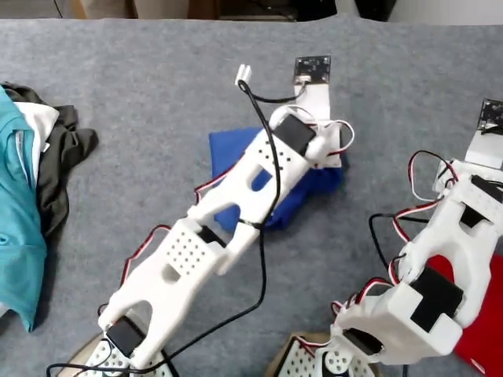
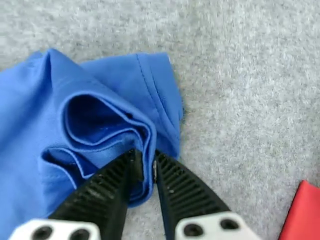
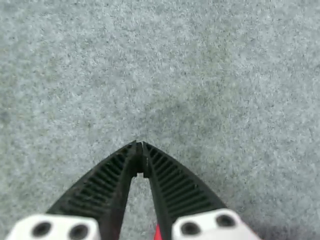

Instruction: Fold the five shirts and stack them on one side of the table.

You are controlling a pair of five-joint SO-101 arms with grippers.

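Right, the left gripper [image 2: 146, 161] is clamped on a fold of the blue shirt [image 2: 90, 80]. The right gripper [image 3: 140, 148] hangs over the table [image 3: 210, 70], tips together.

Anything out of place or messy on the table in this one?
The blue shirt is bunched, its layers gaping open where the left gripper pinches it, rather than folded flat. At the edge of the table, the teal, white and dark shirts lie in a crumpled heap.
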